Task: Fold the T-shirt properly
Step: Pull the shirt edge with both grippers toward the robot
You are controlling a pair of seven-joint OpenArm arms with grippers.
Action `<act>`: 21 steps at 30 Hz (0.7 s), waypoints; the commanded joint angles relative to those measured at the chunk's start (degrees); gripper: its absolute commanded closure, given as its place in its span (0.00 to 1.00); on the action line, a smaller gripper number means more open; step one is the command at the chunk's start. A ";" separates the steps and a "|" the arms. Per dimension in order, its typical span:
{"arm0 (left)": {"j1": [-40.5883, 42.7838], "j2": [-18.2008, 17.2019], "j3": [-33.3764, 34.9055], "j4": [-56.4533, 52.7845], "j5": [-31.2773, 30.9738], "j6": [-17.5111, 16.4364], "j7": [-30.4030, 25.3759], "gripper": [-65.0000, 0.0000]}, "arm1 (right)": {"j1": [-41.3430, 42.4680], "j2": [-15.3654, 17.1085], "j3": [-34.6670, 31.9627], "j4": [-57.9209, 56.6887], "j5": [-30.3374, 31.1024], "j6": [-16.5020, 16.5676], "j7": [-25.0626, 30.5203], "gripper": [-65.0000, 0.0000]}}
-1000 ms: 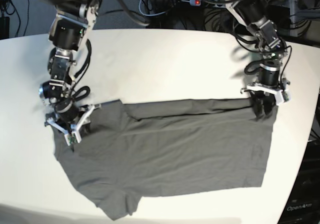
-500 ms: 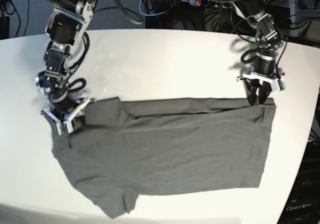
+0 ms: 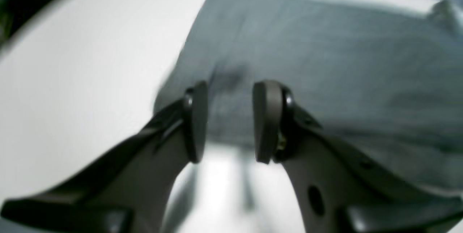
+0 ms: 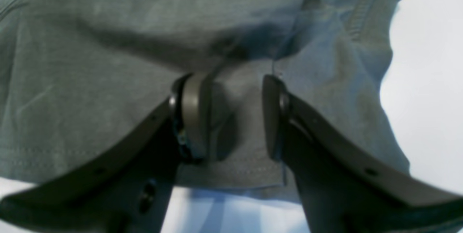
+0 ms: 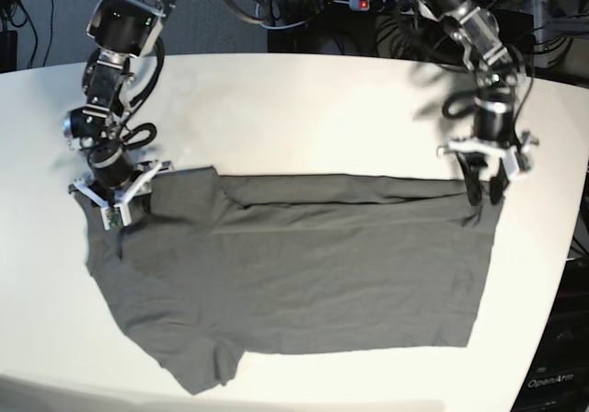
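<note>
The dark grey T-shirt lies spread on the white table, with its far edge folded over in a long band. My left gripper is at the shirt's far right corner, its fingertips lifted clear of the cloth. In the blurred left wrist view, the left gripper keeps a narrow gap over the T-shirt edge. My right gripper is at the far left sleeve. In the right wrist view, the right gripper's pads stand apart over the T-shirt.
Cables and a power strip with a red light run behind the table. The table's right edge lies close to my left gripper. A dark cabinet stands at the lower right, off the table.
Both grippers have moved toward the table's far side, and the shirt has shifted too. The far folded edge now lies straighter and the whole shirt sits further back.
</note>
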 commanded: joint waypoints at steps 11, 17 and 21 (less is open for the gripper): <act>-8.44 -4.26 2.73 2.46 -0.54 -0.21 22.46 0.67 | 0.32 0.39 -0.13 0.25 -1.64 0.27 -1.97 0.63; -12.05 -7.33 5.37 3.16 2.89 -0.21 34.24 0.67 | 0.32 0.47 -0.13 0.16 -1.64 0.27 -1.97 0.63; -12.84 -7.69 5.81 2.11 3.86 -0.21 38.90 0.67 | 0.32 0.47 -0.13 0.25 -1.64 0.27 -1.97 0.63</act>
